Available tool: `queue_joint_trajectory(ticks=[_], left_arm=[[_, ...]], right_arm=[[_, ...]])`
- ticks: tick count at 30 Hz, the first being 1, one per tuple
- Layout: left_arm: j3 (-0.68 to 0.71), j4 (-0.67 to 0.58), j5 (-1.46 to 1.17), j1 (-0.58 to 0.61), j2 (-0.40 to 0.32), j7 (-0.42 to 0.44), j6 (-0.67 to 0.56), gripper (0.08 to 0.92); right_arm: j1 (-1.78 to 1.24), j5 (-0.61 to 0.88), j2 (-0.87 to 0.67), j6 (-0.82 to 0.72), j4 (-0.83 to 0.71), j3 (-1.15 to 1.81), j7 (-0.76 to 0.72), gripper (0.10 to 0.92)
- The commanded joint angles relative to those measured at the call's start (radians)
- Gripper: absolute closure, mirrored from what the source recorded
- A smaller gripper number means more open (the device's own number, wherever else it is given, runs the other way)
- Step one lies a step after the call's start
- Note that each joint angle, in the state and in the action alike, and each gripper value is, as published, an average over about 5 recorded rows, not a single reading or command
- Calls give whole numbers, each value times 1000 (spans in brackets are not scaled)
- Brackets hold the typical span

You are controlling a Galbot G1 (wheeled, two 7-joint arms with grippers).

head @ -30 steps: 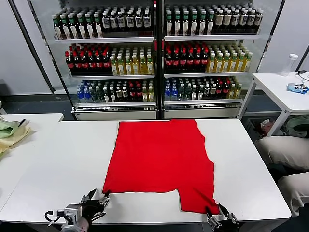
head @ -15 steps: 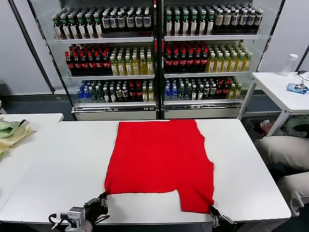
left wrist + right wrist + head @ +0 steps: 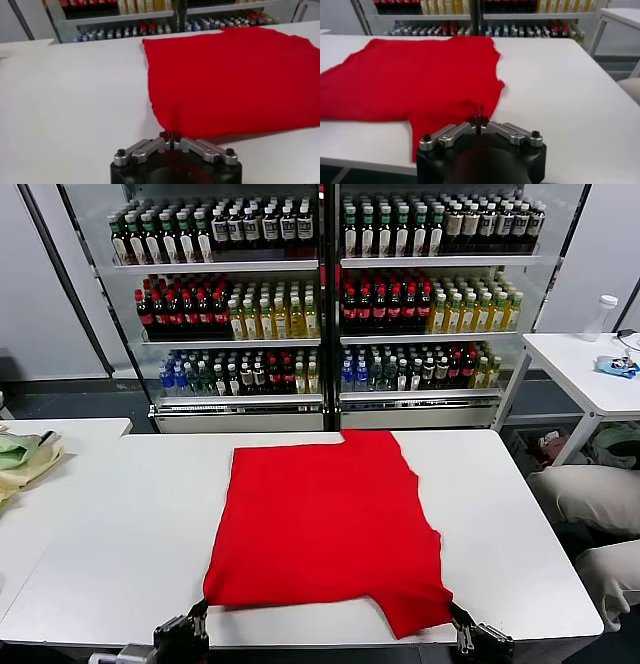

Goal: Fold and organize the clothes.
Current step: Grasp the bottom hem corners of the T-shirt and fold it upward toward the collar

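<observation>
**Red T-shirt pinched at both near corners and drawn toward the table's front edge**

T-shirt (image 3: 325, 524), plain red side up, lies spread on the white table (image 3: 120, 514), its near side lifted by the two grippers and its far end pointing toward the drinks shelves (image 3: 325, 304).

On the left, the left gripper (image 3: 192, 622) is raised above the table near its front edge with its fingers clamped on the shirt's near left corner; the left wrist view shows a small nub of red cloth (image 3: 170, 136) squeezed between the closed tips. Holding a corner here gives a firm handle for dragging or lifting the cloth without bunching the middle.

On the right, the right gripper (image 3: 462, 624) is likewise closed, nipping the tip of the near right flap, as the right wrist view shows (image 3: 480, 120). With both corners held well apart, the cloth can be kept taut between them, which probably readies it for a fold away from the robot.

Compared with a second ago, both grippers have gone from open to clamped and have risen, and the shirt has slid nearer the robot, the left part of its far edge now clear of the table's back edge and its outline slightly skewed.

A person's beige trousers (image 3: 590, 494) show at the far right.
</observation>
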Motion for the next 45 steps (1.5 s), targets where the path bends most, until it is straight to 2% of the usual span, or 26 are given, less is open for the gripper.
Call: queue_joint_trajectory(ticks=[1, 9, 14, 20, 26, 33, 45], left_arm=[[-82, -87, 24, 181, 28, -46, -51, 921], [-53, 53, -117, -232, 6, 63, 21, 921], [-6, 169, -139, -381, -33, 130, 48, 921], [13, 284, -134, -448, -57, 157, 45, 921], [17, 330, -137, -484, -59, 176, 47, 921], [31, 400, -125, -521, -78, 242, 52, 921], [41, 431, -107, -562, -88, 255, 50, 917]], right_arm=[[0, -3, 11, 3, 68, 13, -5, 910], [360, -9, 25, -31, -39, -95, 23, 910], [470, -37, 45, -38, -141, -157, 28, 910], [560, -86, 74, -19, -253, -207, 24, 910], [669, -96, 94, -16, -360, -265, 27, 910], [742, -126, 111, -12, -428, -312, 32, 910], [849, -151, 133, -22, -540, -378, 31, 905]])
